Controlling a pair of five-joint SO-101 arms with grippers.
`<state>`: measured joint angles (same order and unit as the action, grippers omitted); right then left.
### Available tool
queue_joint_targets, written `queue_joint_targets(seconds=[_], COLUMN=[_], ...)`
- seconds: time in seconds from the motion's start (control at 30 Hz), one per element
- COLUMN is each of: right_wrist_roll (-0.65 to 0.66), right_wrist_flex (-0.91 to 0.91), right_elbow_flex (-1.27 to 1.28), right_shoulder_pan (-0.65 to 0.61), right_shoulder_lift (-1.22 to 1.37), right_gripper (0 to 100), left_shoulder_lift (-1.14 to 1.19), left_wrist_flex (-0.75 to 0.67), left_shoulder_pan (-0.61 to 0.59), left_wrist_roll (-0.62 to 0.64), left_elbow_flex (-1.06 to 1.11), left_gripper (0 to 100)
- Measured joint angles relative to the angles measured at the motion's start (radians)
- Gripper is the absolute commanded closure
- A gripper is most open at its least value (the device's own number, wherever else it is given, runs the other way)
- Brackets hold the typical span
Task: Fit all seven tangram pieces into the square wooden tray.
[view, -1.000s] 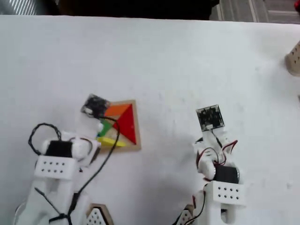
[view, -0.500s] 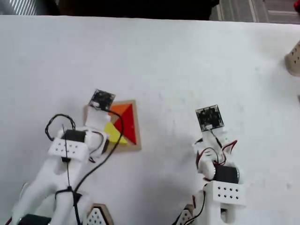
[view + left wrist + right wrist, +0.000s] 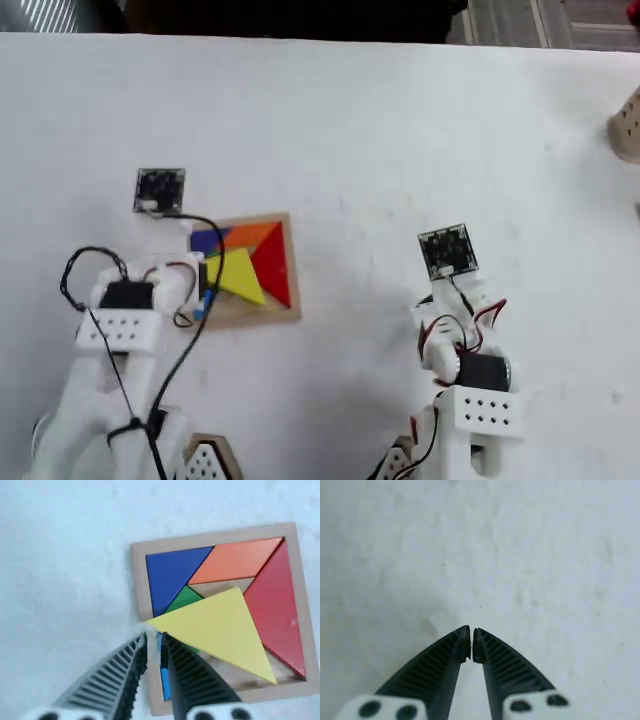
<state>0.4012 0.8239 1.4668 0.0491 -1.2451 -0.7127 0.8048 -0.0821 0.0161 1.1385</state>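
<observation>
The square wooden tray [image 3: 210, 532] sits on the white surface [image 3: 400, 130], right in front of the left arm. A blue piece [image 3: 172, 572], an orange piece [image 3: 235, 560], a red piece [image 3: 275, 610] and a little green piece [image 3: 186, 600] lie flat inside it. The big yellow triangle [image 3: 215, 630] is not in yet. It lies crooked on top of the others, with one corner poking out to the tray's edge. A bit of bare wood [image 3: 220, 586] shows just above it.

The left pincer [image 3: 154, 641] is at that yellow corner. Its jaws are almost closed, with only a thin gap. A strip of a light blue piece [image 3: 164, 680] shows in the gap. It looks like it is lying in the tray underneath, not being held.

The right pincer [image 3: 471, 645] is closed tight and holds nothing. It hangs over bare surface, well away from the tray.

The yellow triangle looks like flat, hard, painted wood. It is likely light and will not bend or break, but its smooth top could slip. The best place to hold it is probably the corner by the tray's edge, pinched across its thin sides. A gentle push on one straight side could also turn it until it drops in.
</observation>
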Motion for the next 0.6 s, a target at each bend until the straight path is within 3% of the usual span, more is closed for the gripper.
queue_joint_targets(seconds=[0.1,0.27,0.6], right_wrist_roll=[0.000,0.000,0.000], right_wrist_flex=[0.000,0.020,0.026], right_elbow_flex=[0.000,0.000,0.000], right_shoulder_pan=[-0.005,-0.003,-0.006], right_shoulder_lift=[0.000,0.000,0.000], right_gripper=[98.1,98.1,98.1], left_shoulder_lift=[-0.101,-0.121,0.285], left_wrist_flex=[-0.020,-0.189,-0.290], left_shoulder_pan=[-0.008,-0.008,-0.008], left_wrist_roll=[0.012,0.124,0.149], left_elbow_flex=[0.040,0.092,-0.060], left_gripper=[93,93,93])
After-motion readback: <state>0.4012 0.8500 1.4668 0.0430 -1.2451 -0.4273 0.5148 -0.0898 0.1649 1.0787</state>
